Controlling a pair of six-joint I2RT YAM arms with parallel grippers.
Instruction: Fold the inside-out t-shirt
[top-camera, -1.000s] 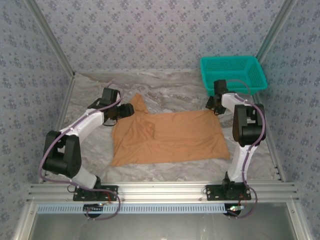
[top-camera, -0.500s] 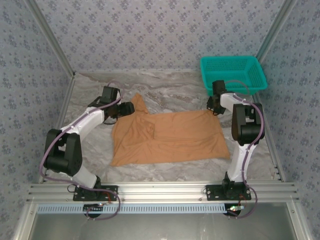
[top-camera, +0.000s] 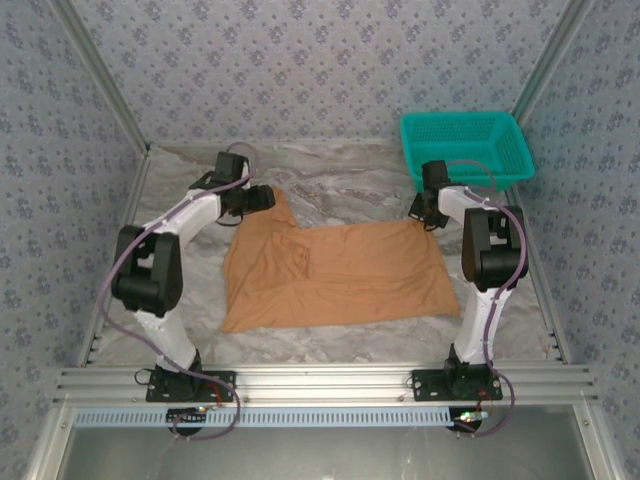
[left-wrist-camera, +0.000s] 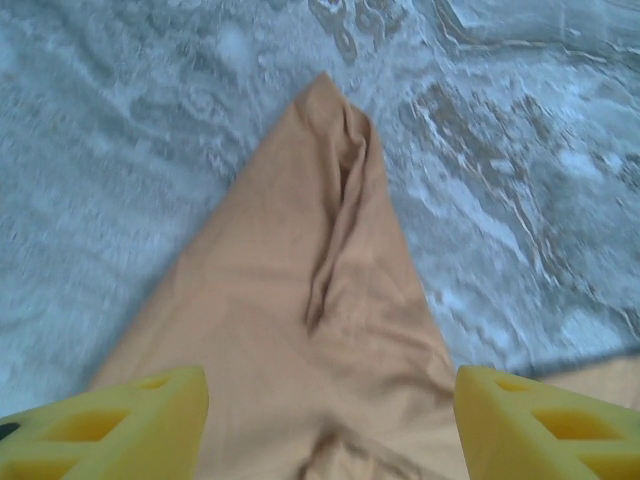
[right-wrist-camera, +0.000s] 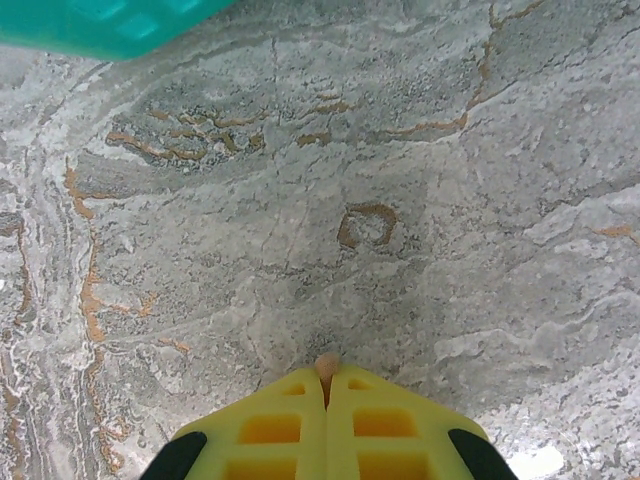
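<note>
Your right hand (right-wrist-camera: 327, 375) is clamped on the 2 o'clock corner of the orange-tan soft fabric t-shirt (top-camera: 335, 275), flat on the grey marbled table (top-camera: 340, 175). Your left hand (left-wrist-camera: 330, 388), jaws apart, is moving above the cloth toward its 11 o'clock sleeve, probably readying a 2-handed fold.

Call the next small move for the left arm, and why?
Probably carry the open left gripper on to the shirt's pointed corner and lower it. Its jaws stand open above the cloth, the pointed corner still ahead of the yellow fingers, while the right gripper is already shut with a nub of tan cloth pinched at its tips. Both ends need a grip before lifting.
</note>
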